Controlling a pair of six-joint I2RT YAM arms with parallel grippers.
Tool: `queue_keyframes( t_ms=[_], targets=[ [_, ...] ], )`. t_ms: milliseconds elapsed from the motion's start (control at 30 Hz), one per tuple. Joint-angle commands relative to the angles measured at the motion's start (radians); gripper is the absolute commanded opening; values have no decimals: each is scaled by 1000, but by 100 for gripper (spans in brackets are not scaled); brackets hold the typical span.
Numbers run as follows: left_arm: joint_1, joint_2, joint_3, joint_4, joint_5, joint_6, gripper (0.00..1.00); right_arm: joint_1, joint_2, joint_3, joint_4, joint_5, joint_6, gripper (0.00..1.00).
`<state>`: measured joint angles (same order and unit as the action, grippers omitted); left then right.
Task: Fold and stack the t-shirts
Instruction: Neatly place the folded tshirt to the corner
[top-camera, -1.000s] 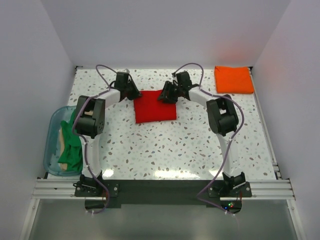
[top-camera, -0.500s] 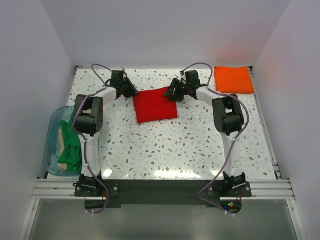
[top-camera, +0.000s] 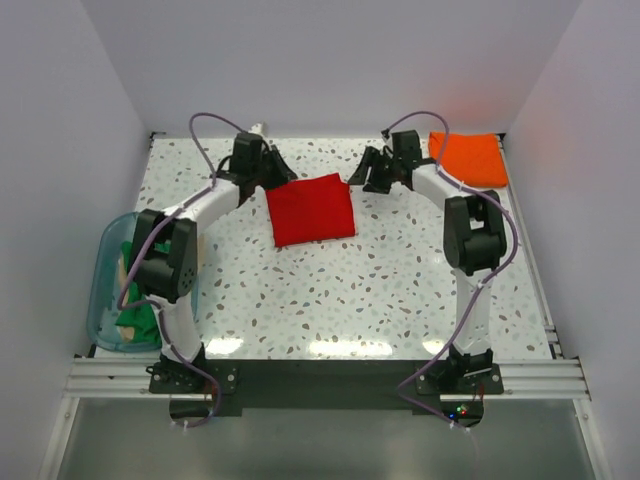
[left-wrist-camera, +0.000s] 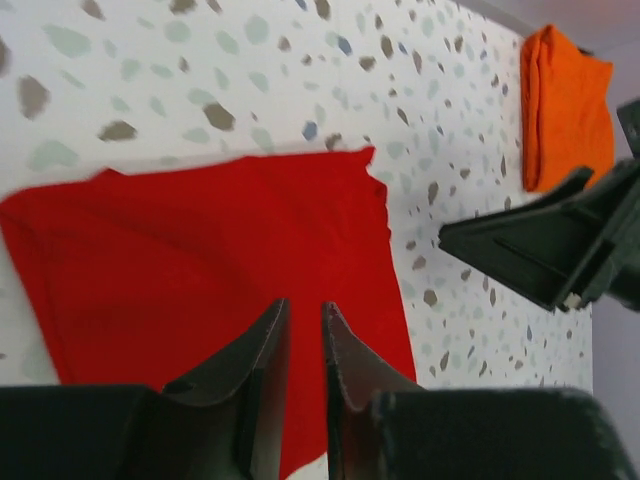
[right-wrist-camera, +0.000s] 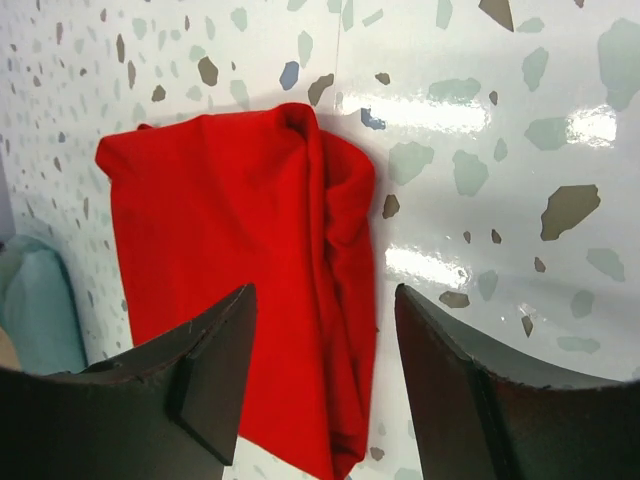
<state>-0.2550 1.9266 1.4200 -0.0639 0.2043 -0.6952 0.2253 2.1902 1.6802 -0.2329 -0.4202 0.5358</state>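
At the left edge of the top view, a clear bluish tub (top-camera: 105, 262) holds a crumpled green shirt (top-camera: 140, 300), seemingly unfolded. At upper centre the left gripper (top-camera: 278, 176) is barely parted and empty. Beside it lies the red t-shirt (top-camera: 311, 208), a soft folded square on the glossy speckled table (top-camera: 350, 290). The right gripper (top-camera: 360, 178) gapes wide, empty. At upper right lies the folded orange t-shirt (top-camera: 468, 158); stacking probably remains.
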Motion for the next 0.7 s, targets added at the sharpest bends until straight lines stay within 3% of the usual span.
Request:
queue_keyframes(
  t_ms=[0, 333, 667],
  targets=[
    [-93, -25, -87, 47, -25, 0, 22, 11, 11, 20, -22, 24, -71, 61],
    [-239, 106, -135, 36, -111, -29, 17, 32, 51, -2, -3, 23, -95, 69],
    [-271, 134, -138, -17, -149, -15, 16, 86, 80, 18, -51, 90, -148, 73]
  ],
)
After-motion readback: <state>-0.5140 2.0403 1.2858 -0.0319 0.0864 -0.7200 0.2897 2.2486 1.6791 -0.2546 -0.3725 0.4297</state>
